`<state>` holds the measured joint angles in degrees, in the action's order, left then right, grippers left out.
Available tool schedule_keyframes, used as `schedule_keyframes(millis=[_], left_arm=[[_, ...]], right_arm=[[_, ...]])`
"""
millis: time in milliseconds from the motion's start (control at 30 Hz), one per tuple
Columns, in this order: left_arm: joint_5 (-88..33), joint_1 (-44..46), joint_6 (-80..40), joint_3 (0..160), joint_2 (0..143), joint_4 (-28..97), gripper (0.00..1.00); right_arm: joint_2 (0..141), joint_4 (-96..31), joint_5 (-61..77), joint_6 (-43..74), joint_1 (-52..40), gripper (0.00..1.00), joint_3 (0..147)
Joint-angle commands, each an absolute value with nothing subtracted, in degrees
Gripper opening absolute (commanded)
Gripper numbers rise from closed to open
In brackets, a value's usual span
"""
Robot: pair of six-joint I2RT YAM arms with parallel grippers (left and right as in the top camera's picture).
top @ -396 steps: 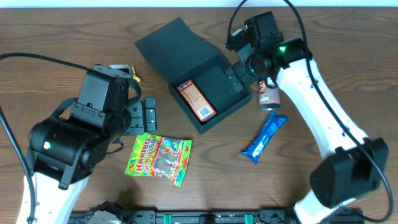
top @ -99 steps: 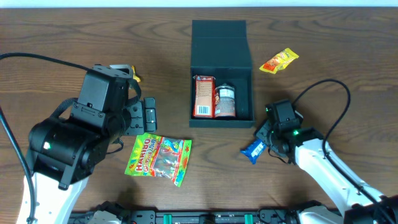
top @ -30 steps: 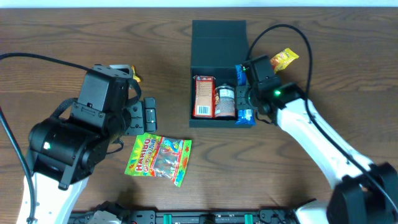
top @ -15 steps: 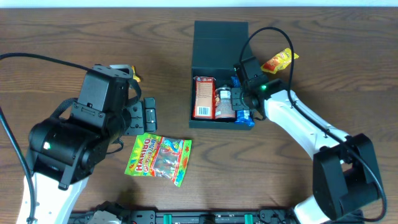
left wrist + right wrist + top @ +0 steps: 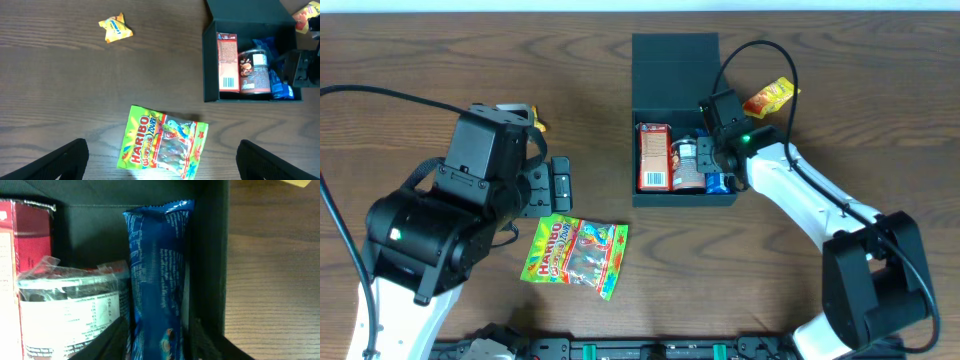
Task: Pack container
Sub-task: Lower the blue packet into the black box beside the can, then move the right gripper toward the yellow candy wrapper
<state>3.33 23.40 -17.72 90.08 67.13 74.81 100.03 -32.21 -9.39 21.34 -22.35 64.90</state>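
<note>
The dark teal container [image 5: 675,70] stands open at the back middle, lid flap up. Inside it are a red box [image 5: 654,157], a can [image 5: 687,165] and a blue snack packet [image 5: 718,183] along the right wall. My right gripper [image 5: 713,160] reaches into the box from above. In the right wrist view the blue packet [image 5: 157,270] lies between my fingers [image 5: 114,342], with a narrow gap on each side, beside the can [image 5: 70,310] and the container wall [image 5: 210,255]. My left gripper [image 5: 162,165] hovers wide open over a green Haribo bag [image 5: 162,147].
The Haribo bag [image 5: 575,255] lies on the wood table front left. A small yellow packet [image 5: 115,27] sits at the far left. An orange-yellow packet [image 5: 770,97] lies just right of the container, near my right arm's cable.
My right gripper's jaws have spread off the blue packet, which now lies lower inside the container. The container has shifted slightly right. The left arm is still.
</note>
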Motion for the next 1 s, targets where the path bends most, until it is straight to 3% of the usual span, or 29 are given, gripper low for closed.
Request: schedule_keyframes(millis=[0,167,267,367,500,967], left_arm=[[3.4,23.2,-16.7,91.0,67.2,75.0,0.95],[3.4,23.2,-16.7,91.0,67.2,75.0,0.95],[3.4,23.2,-16.7,91.0,67.2,75.0,0.95],[3.4,23.2,-16.7,91.0,67.2,75.0,0.95],[3.4,23.2,-16.7,91.0,67.2,75.0,0.95],[3.4,23.2,-16.7,91.0,67.2,75.0,0.95]], right_arm=[[100.4,-31.9,-11.2,21.8,-21.9,0.49,65.8],[98.0,-32.5,-11.2,21.1,-21.9,0.47,67.7],[95.9,-33.5,-11.2,20.5,-21.9,0.36,68.9],[94.1,-36.8,-10.3,20.5,-21.9,0.15,70.1],[93.8,-42.7,-7.7,22.7,-21.9,0.02,69.3],[94.8,-34.3,-5.8,25.7,-22.2,0.04,56.1]])
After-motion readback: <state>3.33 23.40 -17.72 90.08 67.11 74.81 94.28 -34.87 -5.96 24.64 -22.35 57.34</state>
